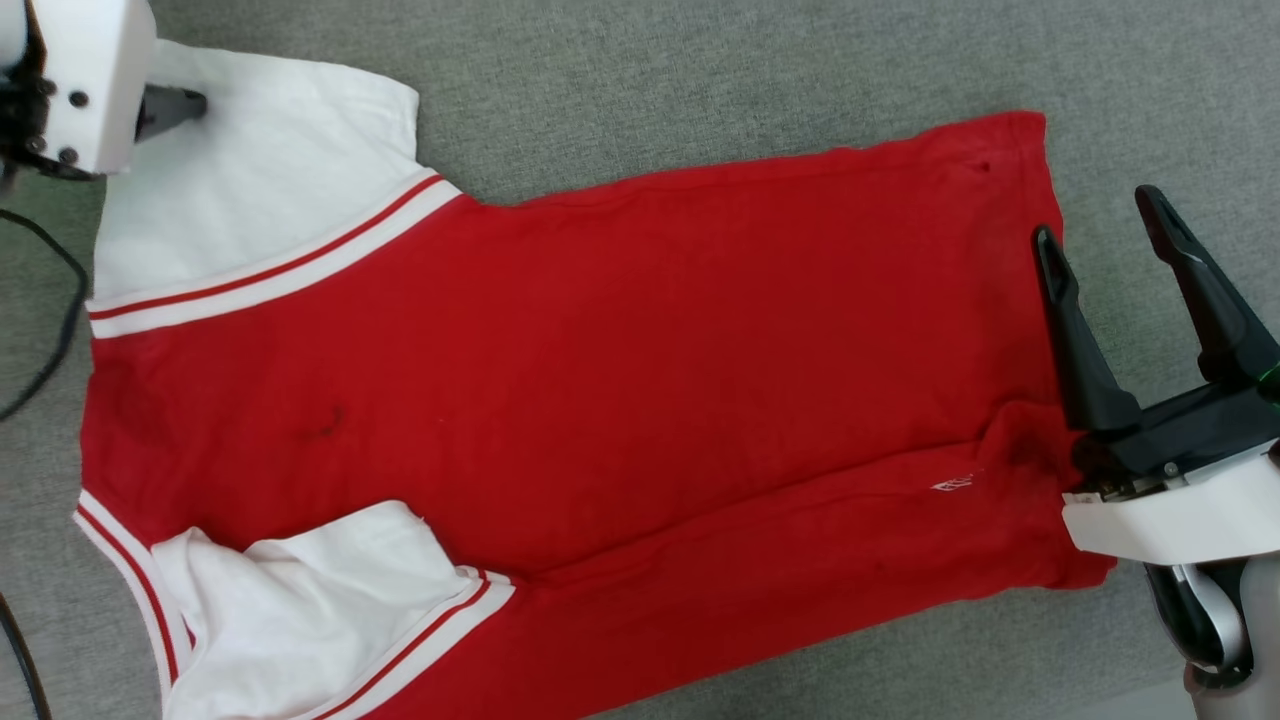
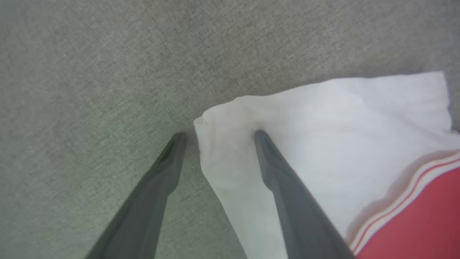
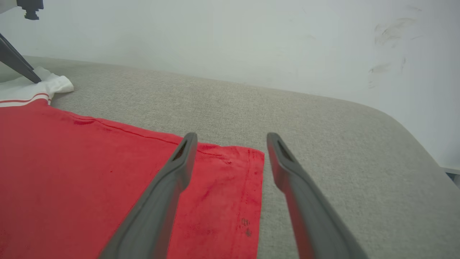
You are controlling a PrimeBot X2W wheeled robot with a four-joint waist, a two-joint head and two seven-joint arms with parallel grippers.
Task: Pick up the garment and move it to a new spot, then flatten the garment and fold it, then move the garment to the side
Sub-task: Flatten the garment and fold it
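- The head view takes in nearly the whole garment: a red jersey T-shirt lying spread on the grey fabric-covered bench, plain red face up, collar end toward the robot's left and hem toward its right.
- That view alone shows the near sleeve rumpled and turned in over the red body. It also shows a long crease along the near side, a small white mark by it, and a dark cable at the left edge.
- The right wrist view alone shows the bench's rounded corner and a scuffed white wall behind it.
- The left wrist view gives the close look at the far sleeve, white with striped trim.
- Left pincer: jaws wide, gripping nothing. One finger is on the sleeve's outer corner, the other on bare grey fabric just beside it, and the corner lies between them.
- From the right wrist view, a finger of that pincer touches the same white corner.
- Right pincer: jaws wide, holding nothing, straddling the hem edge near its far corner. One finger is over red cloth, the other over the bench; whether it touches the cloth I cannot tell.
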